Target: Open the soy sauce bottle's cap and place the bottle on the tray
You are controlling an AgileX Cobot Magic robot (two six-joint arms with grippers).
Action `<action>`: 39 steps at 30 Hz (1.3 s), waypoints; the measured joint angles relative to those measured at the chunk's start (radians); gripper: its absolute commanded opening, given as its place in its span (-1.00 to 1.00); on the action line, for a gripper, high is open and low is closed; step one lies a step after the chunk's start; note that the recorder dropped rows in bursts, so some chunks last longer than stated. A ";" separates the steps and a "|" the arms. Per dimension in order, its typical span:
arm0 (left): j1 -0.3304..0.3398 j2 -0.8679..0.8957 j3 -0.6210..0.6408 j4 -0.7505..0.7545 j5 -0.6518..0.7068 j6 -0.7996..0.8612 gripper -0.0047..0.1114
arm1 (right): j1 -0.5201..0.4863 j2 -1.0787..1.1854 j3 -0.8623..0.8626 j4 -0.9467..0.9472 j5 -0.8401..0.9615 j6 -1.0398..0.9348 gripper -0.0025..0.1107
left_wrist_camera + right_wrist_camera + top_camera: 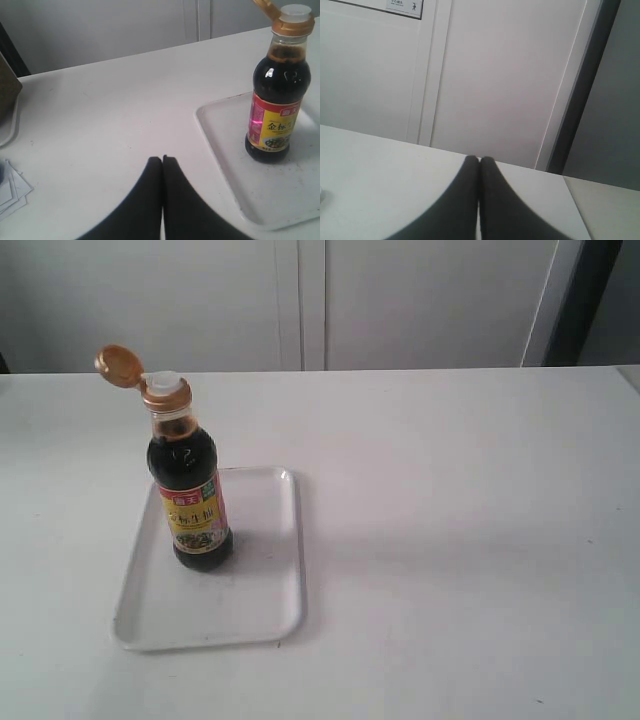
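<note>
Tray [270,610] lower left of frame on white worktop [460,540] | soy sauce bottle [192,495] upright on it, cap [120,364] flipped open | left claw [162,161], right claw [479,161] closed, empty | task looks complete

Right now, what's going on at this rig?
Nothing is being handled. The small clear glass bottle of dark soy sauce stands upright on the flat white plastic tray, its orange-brown flip cap hinged open over the white spout. The left tool is shut and empty, off the tray over the white table. The right tool is also shut and empty, facing away from the bottle. Both task steps look done.
</note>
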 measured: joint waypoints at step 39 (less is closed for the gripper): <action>0.002 -0.234 0.434 -0.039 -0.157 -0.078 -0.92 | -0.002 0.000 0.000 0.011 0.000 0.000 -0.96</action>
